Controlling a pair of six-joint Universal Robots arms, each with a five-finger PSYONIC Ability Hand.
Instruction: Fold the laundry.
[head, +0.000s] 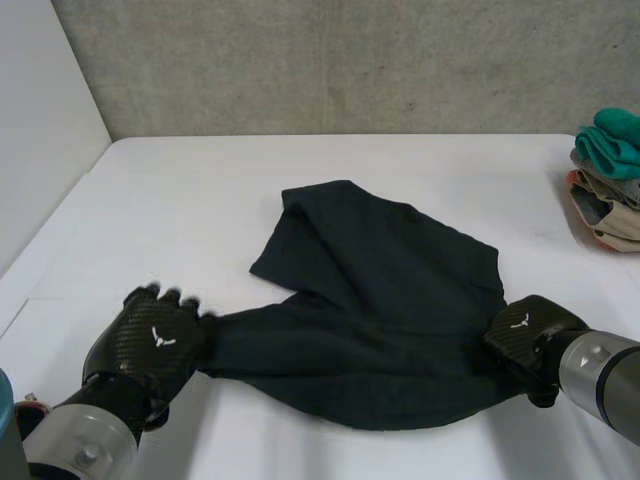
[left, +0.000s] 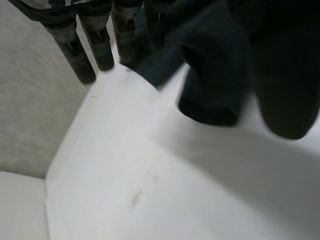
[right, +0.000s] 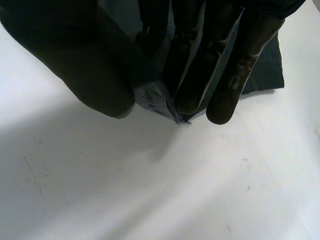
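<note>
Left robot hand (head: 150, 340) and right robot hand (head: 525, 335) each pinch a lower corner of the dark garment (head: 380, 300) spread mid-frame on the bench (head: 200, 200), so uneven lifting could slip a thin pinch and skew the fold.

The garment (head: 380, 320) was plain black, unpatterned, on the white surface (head: 200, 200). Well apart from the garment, the clothes pile (head: 608, 180) showed teal over grey, orange and beige. The left hand (head: 150, 345) and right hand (head: 525, 335) were black carbon weave with small white marks.
</note>
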